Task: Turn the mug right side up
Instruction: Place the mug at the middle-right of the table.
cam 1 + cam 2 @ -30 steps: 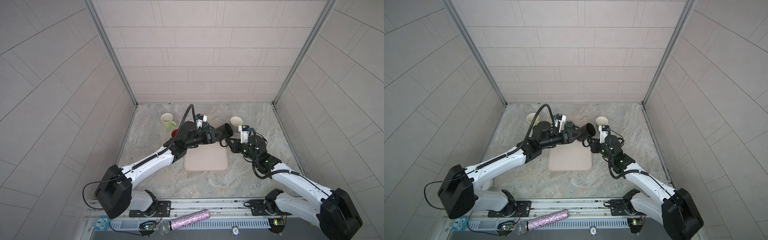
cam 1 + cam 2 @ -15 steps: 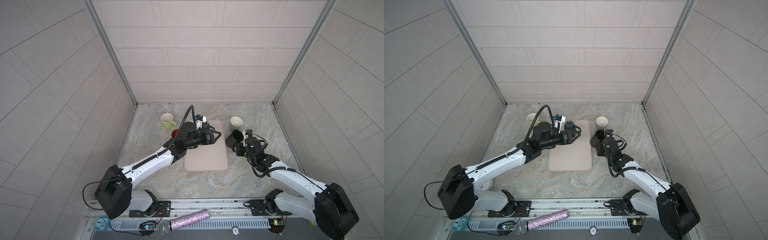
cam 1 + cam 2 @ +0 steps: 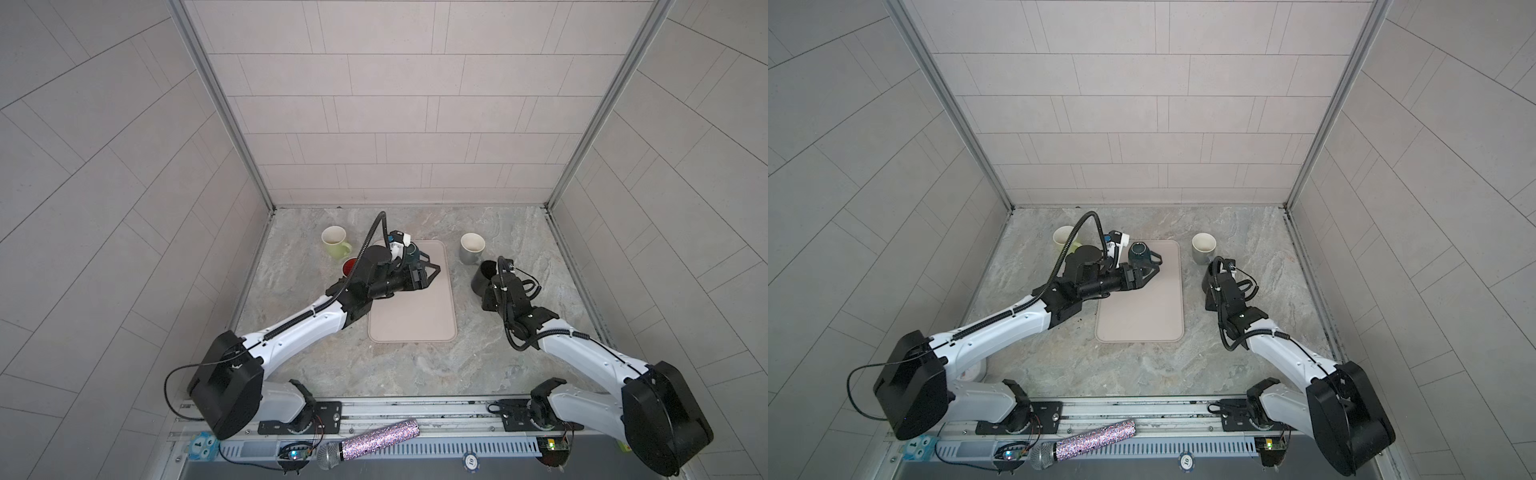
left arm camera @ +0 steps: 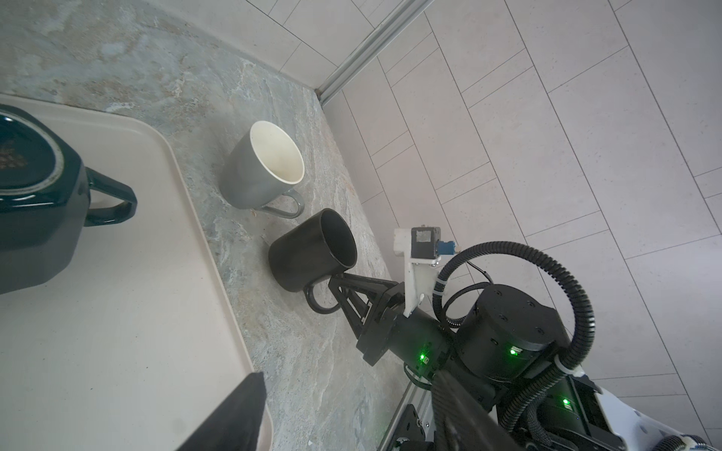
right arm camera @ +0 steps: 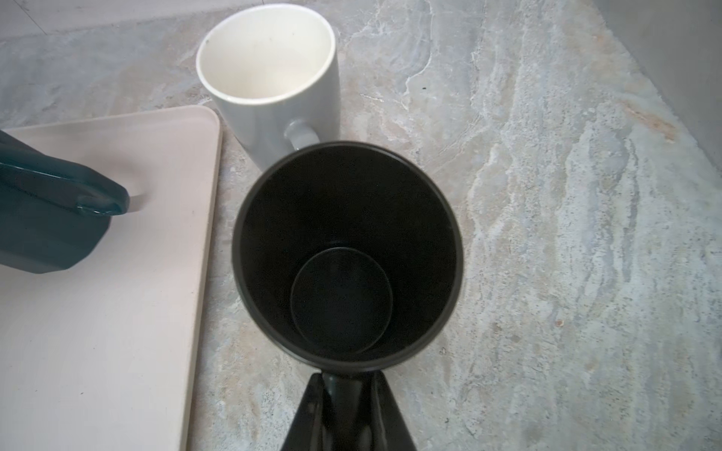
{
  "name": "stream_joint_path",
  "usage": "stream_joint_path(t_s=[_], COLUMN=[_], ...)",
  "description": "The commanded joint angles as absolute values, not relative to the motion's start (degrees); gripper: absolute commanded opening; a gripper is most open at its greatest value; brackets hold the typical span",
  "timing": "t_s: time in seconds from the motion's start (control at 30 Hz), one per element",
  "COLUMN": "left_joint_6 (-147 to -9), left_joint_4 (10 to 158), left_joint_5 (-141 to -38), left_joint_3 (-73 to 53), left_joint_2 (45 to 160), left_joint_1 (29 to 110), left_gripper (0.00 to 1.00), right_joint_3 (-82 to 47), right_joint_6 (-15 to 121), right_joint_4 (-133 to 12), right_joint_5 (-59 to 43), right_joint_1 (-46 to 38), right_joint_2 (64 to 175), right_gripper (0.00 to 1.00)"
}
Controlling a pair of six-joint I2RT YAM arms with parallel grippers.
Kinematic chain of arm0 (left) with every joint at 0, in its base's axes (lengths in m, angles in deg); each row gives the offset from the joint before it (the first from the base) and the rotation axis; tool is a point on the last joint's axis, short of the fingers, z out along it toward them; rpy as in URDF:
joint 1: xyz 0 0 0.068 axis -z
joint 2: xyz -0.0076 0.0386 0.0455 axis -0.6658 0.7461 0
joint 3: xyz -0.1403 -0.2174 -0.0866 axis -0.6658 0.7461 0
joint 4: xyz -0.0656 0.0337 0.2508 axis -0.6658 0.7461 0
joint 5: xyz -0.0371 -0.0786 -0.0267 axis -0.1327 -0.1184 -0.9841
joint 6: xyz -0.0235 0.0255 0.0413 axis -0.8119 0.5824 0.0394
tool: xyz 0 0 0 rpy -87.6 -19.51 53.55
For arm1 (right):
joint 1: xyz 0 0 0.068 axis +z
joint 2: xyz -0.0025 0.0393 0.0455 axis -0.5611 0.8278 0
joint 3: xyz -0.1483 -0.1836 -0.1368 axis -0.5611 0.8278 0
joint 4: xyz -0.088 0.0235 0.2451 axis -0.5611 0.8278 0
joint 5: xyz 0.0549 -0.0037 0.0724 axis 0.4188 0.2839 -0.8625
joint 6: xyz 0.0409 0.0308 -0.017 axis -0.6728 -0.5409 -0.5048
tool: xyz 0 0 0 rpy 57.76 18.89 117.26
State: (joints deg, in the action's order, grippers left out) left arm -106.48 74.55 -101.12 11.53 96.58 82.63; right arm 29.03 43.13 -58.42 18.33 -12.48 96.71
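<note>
The black mug [image 3: 483, 276] has gone from mid-air over the beige mat [image 3: 415, 324], where both grippers met at it a second ago, across to the stone counter [image 3: 415, 374] beyond the mat's right edge. The left arm has hardly moved.

Now we find the mug right of centre in both top views, mouth up. It sits just beside the grey mug [image 3: 471, 249], which stands above it in the frame. The right gripper [image 4: 335, 282] is clamped on the handle; in the right wrist view its fingers [image 5: 308, 394] pinch in from either side at the bottom edge. The left gripper [image 3: 433, 266] hangs over the upper part of the mat with its jaws apart and nothing between them, next to a teal mug [image 3: 1139, 252] that looks to be resting base-up.

Here is the relation that counts. The black mug lies straight ahead of the right gripper, handle pointing back at it, grey mug on the far side. Its long axis is close to vertical, though in the left wrist view the rim tips a little toward the upper right of the frame. We cannot tell whether the base is flat on the stone or a touch above it.

The right arm is the one on it, the left well apart, so we judge the flip done. What is left is levelling, letting go and backing off along the handle line, away from the grey mug
</note>
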Motion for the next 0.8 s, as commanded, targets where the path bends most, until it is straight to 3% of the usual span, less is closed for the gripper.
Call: stream_joint_path(t_s=[0.0, 0.33, 0.67, 0.7, 0.77], left_joint_6=[-105.16, -104.01, -99.97, -99.78, -99.8], left_joint_4=[74.53, 75.23, 78.85, 78.82, 78.8], left_joint_5=[-100.25, -99.29, -92.37, -92.1, -91.88], left_joint_3=[12.35, 13.37, 14.26, 14.38, 14.52], left_joint_2=[95.29, 96.15, 95.3, 95.29, 95.17], left_joint_1=[82.3, 81.54, 81.33, 81.3, 81.3], left_gripper=[0.73, 0.73, 0.74, 0.74, 0.74], right_joint_3=[27.52, 25.32, 25.79, 25.91, 26.33], right_joint_6=[43.79, 41.93, 42.01, 41.9, 41.13], right_joint_4=[-64.13, -65.18, -64.82, -64.56, -64.26], right_joint_5=[21.3, 25.04, 24.59, 24.51, 23.73], right_joint_1=[-12.86, -13.47, -13.96, -14.15, -14.74], right_joint_2=[97.23, 102.13, 99.6, 99.45, 98.89], right_gripper=[0.0, 0.0, 0.0, 0.02, 0.21])
